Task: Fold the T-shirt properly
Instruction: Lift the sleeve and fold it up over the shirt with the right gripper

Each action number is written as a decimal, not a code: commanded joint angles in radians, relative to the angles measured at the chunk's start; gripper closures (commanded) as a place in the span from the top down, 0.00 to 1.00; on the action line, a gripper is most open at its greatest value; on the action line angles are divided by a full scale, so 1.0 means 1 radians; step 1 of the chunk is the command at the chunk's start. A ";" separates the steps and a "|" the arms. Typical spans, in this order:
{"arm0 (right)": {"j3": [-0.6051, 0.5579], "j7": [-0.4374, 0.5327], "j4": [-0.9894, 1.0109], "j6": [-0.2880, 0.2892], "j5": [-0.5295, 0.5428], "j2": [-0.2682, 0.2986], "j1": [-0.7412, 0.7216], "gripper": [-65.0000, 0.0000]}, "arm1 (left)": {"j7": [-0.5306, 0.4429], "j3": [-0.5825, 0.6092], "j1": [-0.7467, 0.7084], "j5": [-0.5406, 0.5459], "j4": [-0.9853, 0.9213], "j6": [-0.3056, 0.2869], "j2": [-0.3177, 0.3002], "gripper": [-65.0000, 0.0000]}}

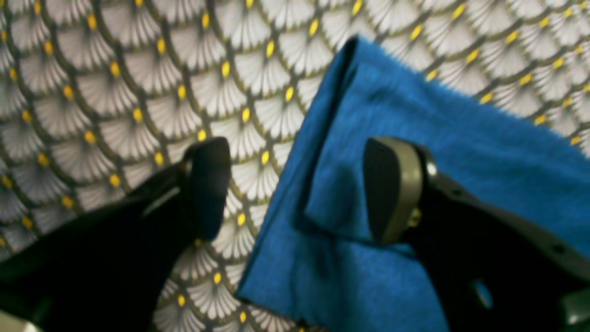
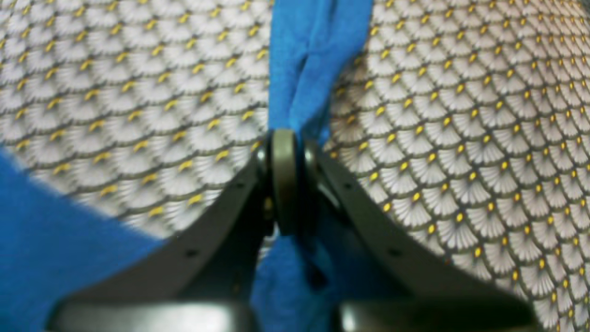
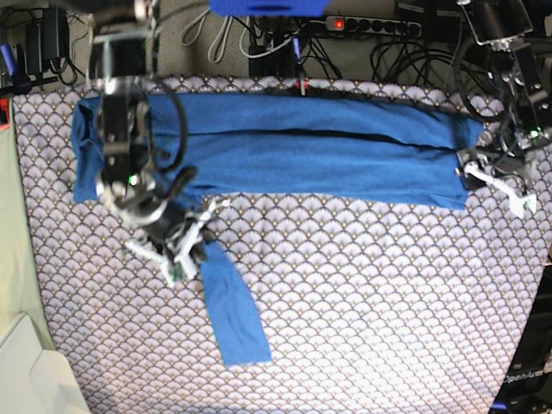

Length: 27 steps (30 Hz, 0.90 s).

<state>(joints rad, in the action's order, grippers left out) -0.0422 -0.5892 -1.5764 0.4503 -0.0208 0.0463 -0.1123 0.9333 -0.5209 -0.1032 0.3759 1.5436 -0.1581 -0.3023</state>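
Note:
The blue T-shirt (image 3: 302,151) lies as a long folded band across the far part of the table. One sleeve (image 3: 231,315) trails toward the near side at the left. My right gripper (image 3: 191,244) is shut on the upper part of that sleeve; in the right wrist view the bunched sleeve (image 2: 313,46) runs out from between the closed tips of this gripper (image 2: 284,138). My left gripper (image 3: 483,172) is at the shirt's right end. In the left wrist view the left gripper (image 1: 299,184) stands open astride the shirt's folded corner (image 1: 415,120), one finger (image 1: 392,189) over the cloth.
A scallop-patterned cloth (image 3: 371,310) covers the whole table. Behind the far edge lie a power strip and cables (image 3: 371,26). A white object (image 3: 26,371) sits off the near left corner.

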 commanded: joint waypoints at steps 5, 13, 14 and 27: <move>0.000 -0.010 -0.186 0.002 0.018 -0.066 0.116 0.00 | -0.013 -0.003 0.018 0.008 0.053 -0.002 -0.018 0.68; -0.121 -0.010 -0.284 0.002 0.018 -0.110 0.290 0.00 | -0.012 -0.003 0.018 0.008 0.084 -0.002 -0.016 0.68; -0.143 -0.010 -0.290 0.002 0.018 -0.110 0.303 0.00 | -0.012 -0.003 0.018 0.008 0.090 -0.002 -0.016 0.68; -0.284 -0.008 -0.285 0.002 0.018 -0.107 0.385 0.00 | -0.012 -0.003 0.015 0.008 0.103 -0.002 -0.016 0.68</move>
<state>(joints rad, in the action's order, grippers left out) -0.3225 -0.6239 -1.8446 0.4477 -0.0196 -0.0547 0.2703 0.9382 -0.5201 -0.0971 0.3790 1.6279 -0.1608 -0.3016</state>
